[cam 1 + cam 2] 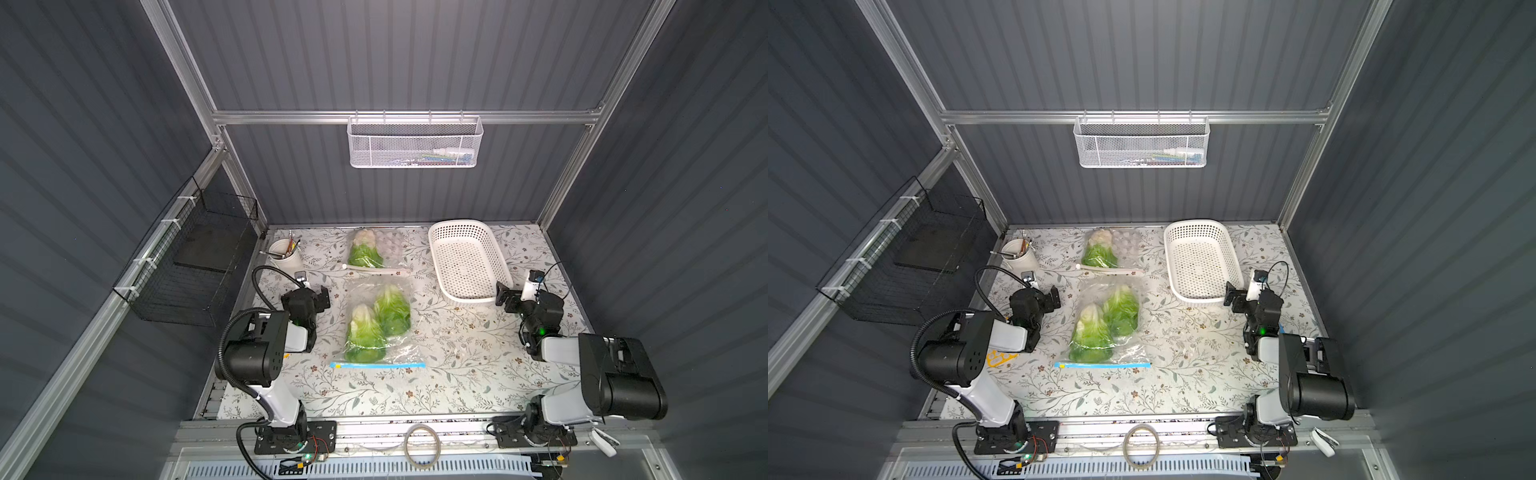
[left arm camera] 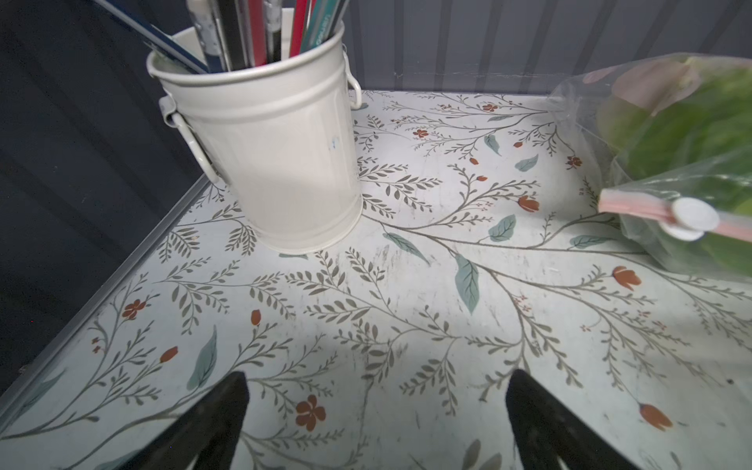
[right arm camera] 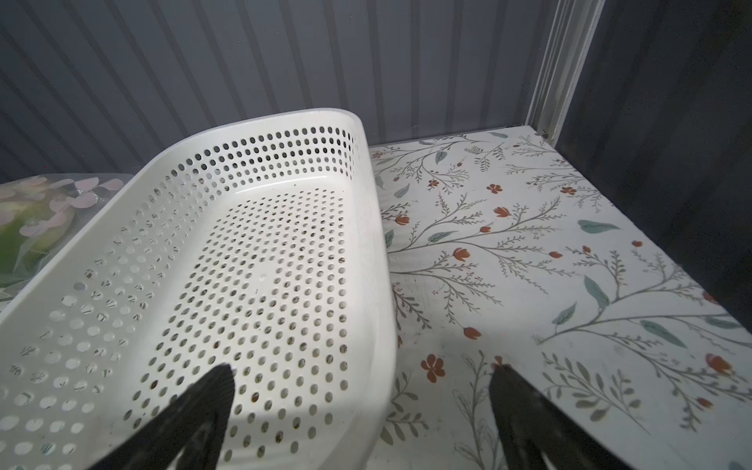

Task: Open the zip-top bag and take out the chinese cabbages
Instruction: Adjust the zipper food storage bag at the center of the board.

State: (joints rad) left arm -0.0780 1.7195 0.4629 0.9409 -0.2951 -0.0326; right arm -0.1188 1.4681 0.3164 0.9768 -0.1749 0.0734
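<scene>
1. Desk (image 1: 457, 374): floral-print top, fills the lower centre of both top views.

2. Zip-top bag (image 1: 380, 291): clear, lies flat at frame centre, between the two arms. Blue zip strip (image 1: 377, 365) runs straight along the bag's lower edge, w/ slider tab (image 1: 338, 365) at its left end.

3. Chinese cabbages (image 1: 1096, 328): 2 pcs inside this bag, side by side & touching. White bases point to top of frame, green tips to the zip strip.
   - Cabbage A (image 1: 365, 336): lower left.
   - Cabbage B (image 1: 392, 311): upper right.
   - Cabbage C (image 1: 363, 251): in a second clear bag (image 1: 376, 235) at upper centre, next to a printed pale pink petal pattern. That bag's slider (image 2: 691, 215) sits on a pink strip.

4. Left hand (image 1: 322, 297): left of the zip-top bag, not touching it. Fingers spread wide, nothing gripped. Left wrist view (image 2: 376, 378) shows only bare desk between them. Pen bucket (image 1: 286, 259) stands just above it in frame.

5. Right hand (image 1: 503, 296): right of centre, at the lower right corner of the white perforated basket (image 1: 467, 259). Fingers spread wide, nothing gripped (image 3: 362, 372). One finger is over the basket, the other over the desk. Contact w/ basket: cannot tell.
</scene>
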